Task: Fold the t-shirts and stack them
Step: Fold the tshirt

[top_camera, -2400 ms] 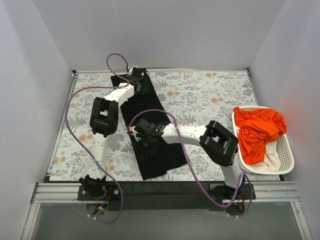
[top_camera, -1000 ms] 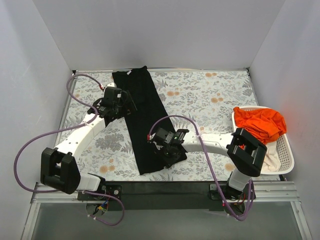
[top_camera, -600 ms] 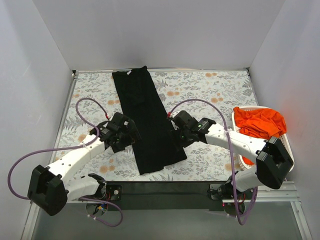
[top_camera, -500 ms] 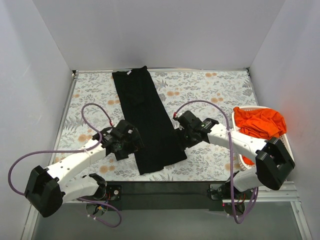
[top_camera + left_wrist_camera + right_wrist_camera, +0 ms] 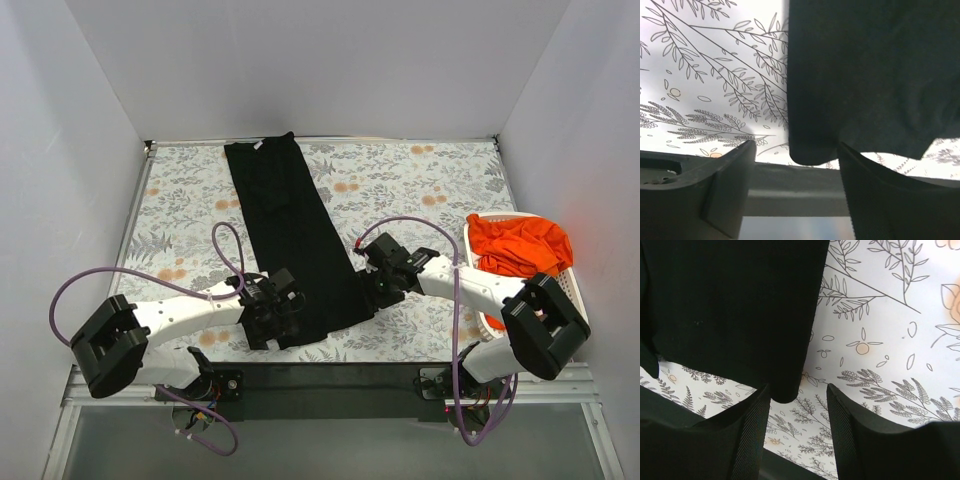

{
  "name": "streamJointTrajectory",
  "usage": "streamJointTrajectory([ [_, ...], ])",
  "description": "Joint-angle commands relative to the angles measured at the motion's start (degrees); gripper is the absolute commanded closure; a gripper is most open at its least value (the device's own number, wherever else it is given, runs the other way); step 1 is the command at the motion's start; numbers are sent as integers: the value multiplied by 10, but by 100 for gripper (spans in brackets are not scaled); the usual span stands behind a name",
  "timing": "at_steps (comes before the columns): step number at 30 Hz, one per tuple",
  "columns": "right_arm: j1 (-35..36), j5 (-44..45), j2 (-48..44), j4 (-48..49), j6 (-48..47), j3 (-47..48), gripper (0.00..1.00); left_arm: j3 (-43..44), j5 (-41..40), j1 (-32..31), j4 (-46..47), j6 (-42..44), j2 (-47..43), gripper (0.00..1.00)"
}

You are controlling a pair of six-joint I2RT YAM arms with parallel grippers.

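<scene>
Left wrist view, left gripper (image 5: 794, 161) spread, gripping nothing, black t-shirt (image 5: 865, 75) hem corner just ahead of its gap, in the right wrist view right gripper (image 5: 798, 396) also parted, the other hem corner at its gap, floral table (image 5: 880, 315) beneath.

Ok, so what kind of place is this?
Likely a robot test cell for laundry folding: white walls enclose a floral-covered table, a black t-shirt lies on it, and a basket holds an orange shirt.

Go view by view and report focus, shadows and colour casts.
Top external: even, sharp, the orange t-shirt faintly tinting the right wall. Left wrist: left end effector blurred, floral tablecloth crisp, black t-shirt nearly featureless. Right wrist: right end effector soft and dark, print crisp.
</scene>
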Motion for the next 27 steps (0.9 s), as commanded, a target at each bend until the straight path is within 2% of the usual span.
streamJointTrajectory([
  [1,0,-21,8,32,7,-15,53,3,-14,-6,0,-21,10,40],
  [5,0,-24,18,41,9,-23,54,-1,-11,-8,9,-22,24,50],
  [11,0,-19,37,46,9,-32,55,-5,-2,-15,26,-20,51,55],
  [24,8,-46,61,39,11,-39,70,-13,4,-20,38,-22,75,70],
  [27,11,-52,70,37,7,-39,76,-14,4,-20,38,-22,78,79],
])
